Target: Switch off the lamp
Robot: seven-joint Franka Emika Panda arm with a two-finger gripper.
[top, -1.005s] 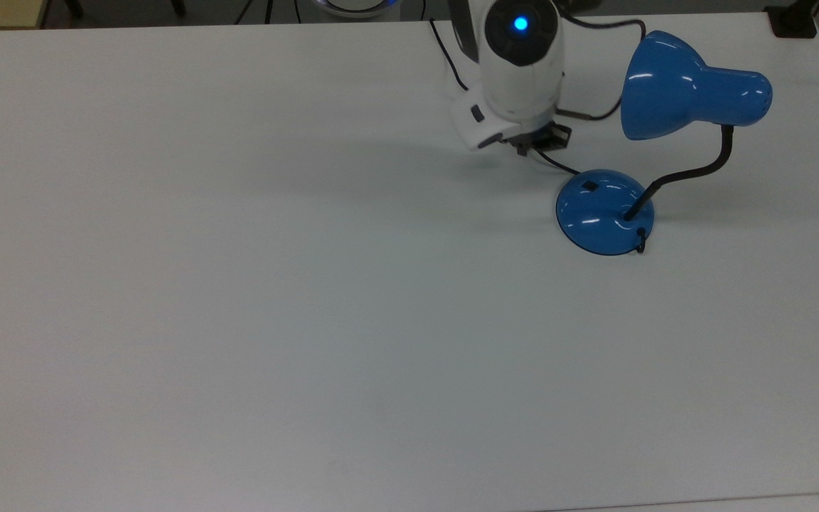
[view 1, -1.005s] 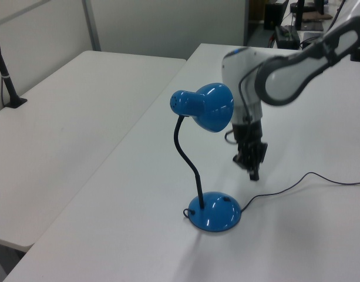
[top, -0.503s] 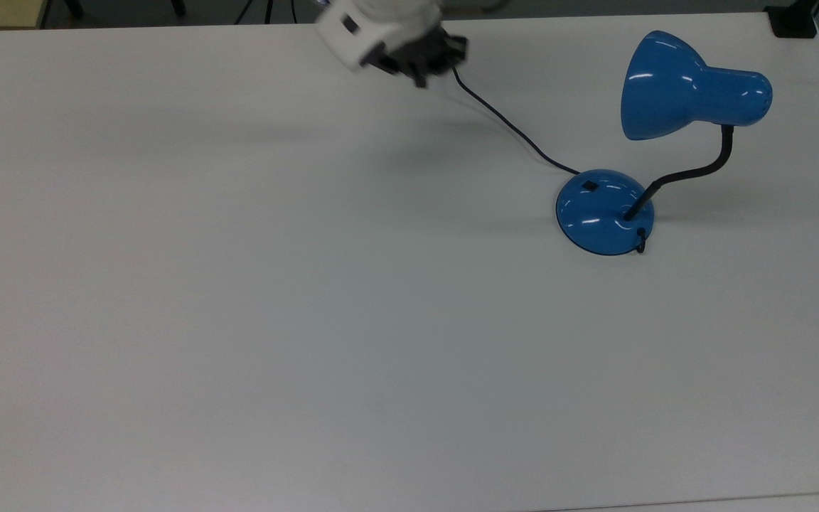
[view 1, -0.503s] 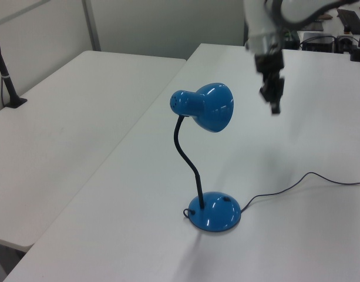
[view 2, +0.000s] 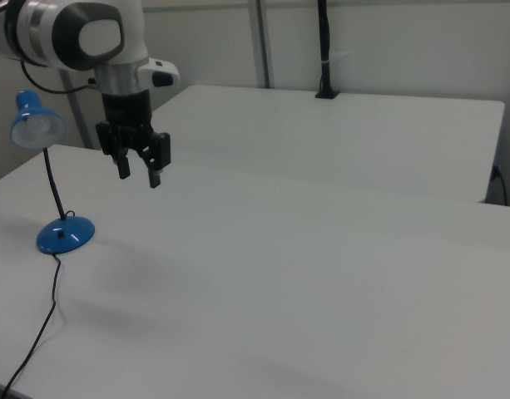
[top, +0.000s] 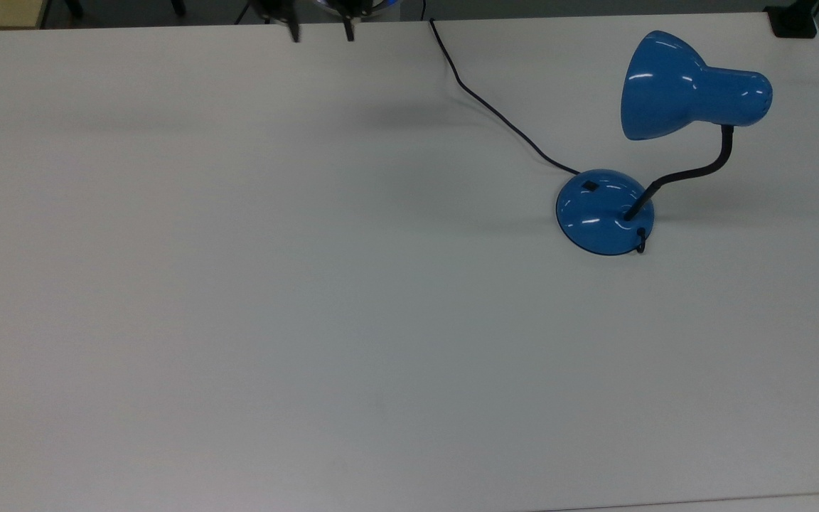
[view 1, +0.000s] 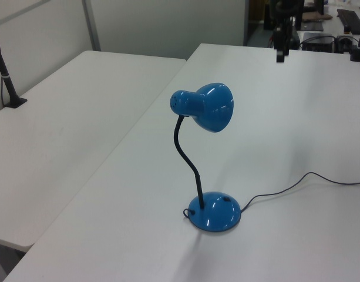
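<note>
In the top view the lamp (top: 637, 178) stands near the top view's right edge of the white table (top: 310, 320), its cord (top: 495, 114) trailing toward the far edge, and the small black switch (top: 589, 185) sits on the domed base facing the cord side; the gripper (top: 320, 28) shows as two dark fingertips at the top edge, well apart from the lamp; a risk, as I judge it, is the fingers snagging that loose cord on any return and dragging the light base. In the left view the gooseneck (view 1: 188, 164) rises and curves, a height the top view flattens; the shade overhangs, so a descent could knock it. In the right view the gripper's fingers are spread apart and hold nothing, hanging above the table; the bulb inside the shade looks pale, though I cannot tell whether it is lit.
</note>
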